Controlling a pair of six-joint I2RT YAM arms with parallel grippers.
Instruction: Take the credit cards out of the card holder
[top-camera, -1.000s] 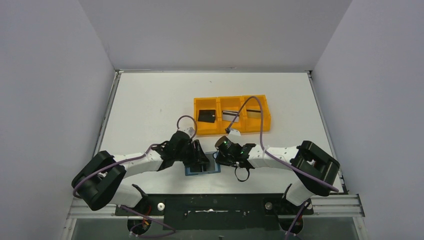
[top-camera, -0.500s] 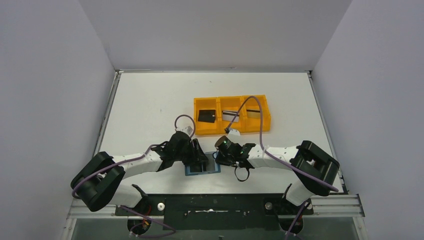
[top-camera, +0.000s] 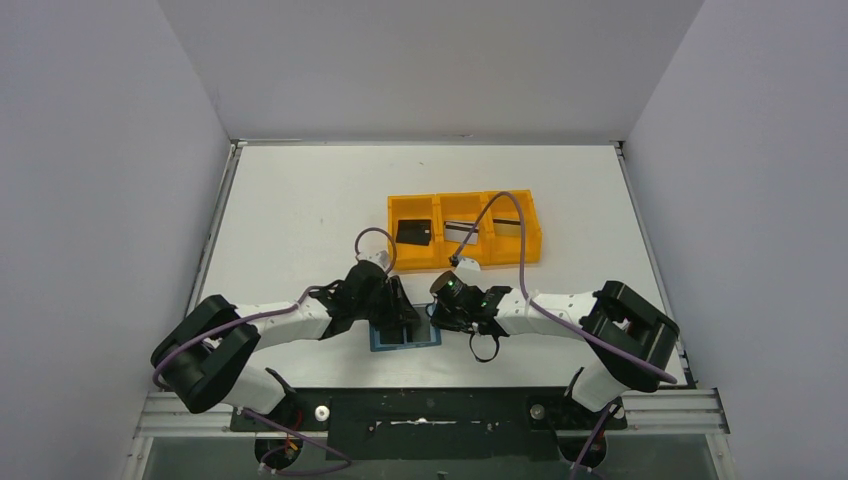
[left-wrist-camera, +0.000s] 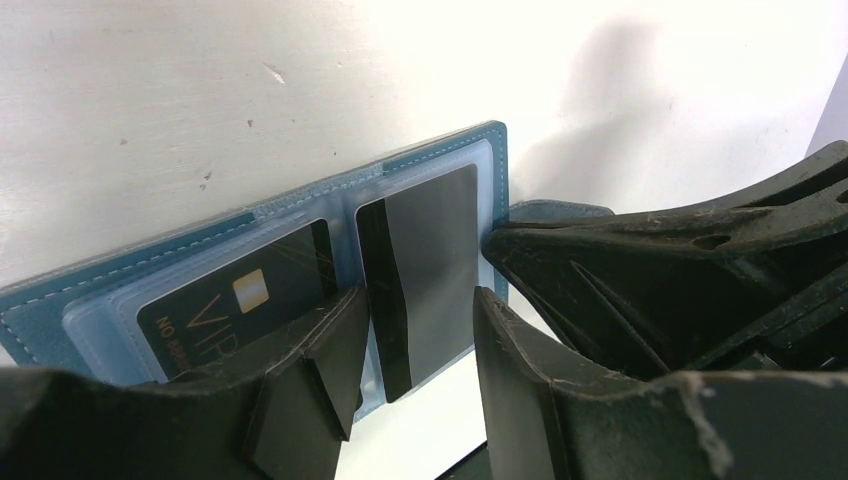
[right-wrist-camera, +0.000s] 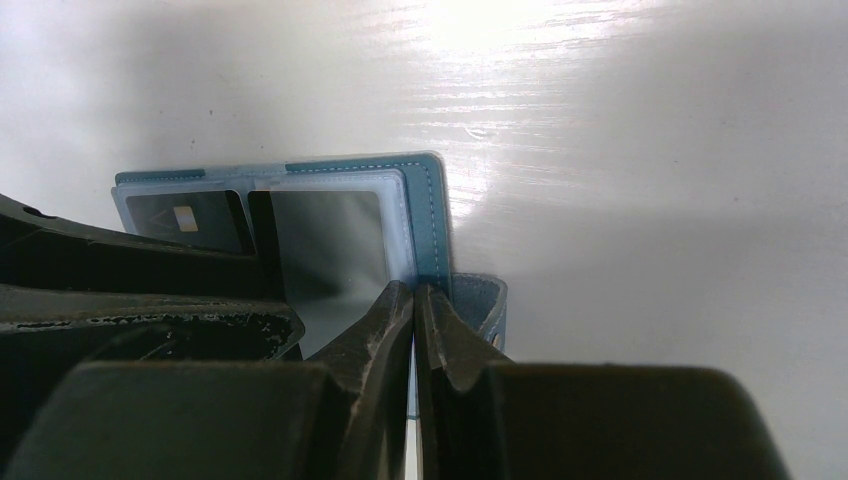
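The teal card holder (left-wrist-camera: 300, 205) (top-camera: 418, 341) lies open on the table near the front edge. Its left pocket holds a black credit card (left-wrist-camera: 225, 305). In the right pocket sits a silver-grey credit card (left-wrist-camera: 435, 265) with a dark stripe, its near end sticking out. My left gripper (left-wrist-camera: 415, 345) (top-camera: 400, 320) is open, its fingers standing either side of that grey card's near end. My right gripper (right-wrist-camera: 414, 305) (top-camera: 438, 322) is shut on the card holder's right edge (right-wrist-camera: 432, 225), beside the snap tab (right-wrist-camera: 482, 300).
An orange three-compartment tray (top-camera: 465, 262) stands behind the grippers, with a black card (top-camera: 413, 232) and a silver-grey card and a gold card in it. The two grippers are close together over the holder. White walls enclose the table.
The left arm has shifted slightly right and toward the holder, and its jaws have narrowed a little. The right gripper and the holder have not moved.
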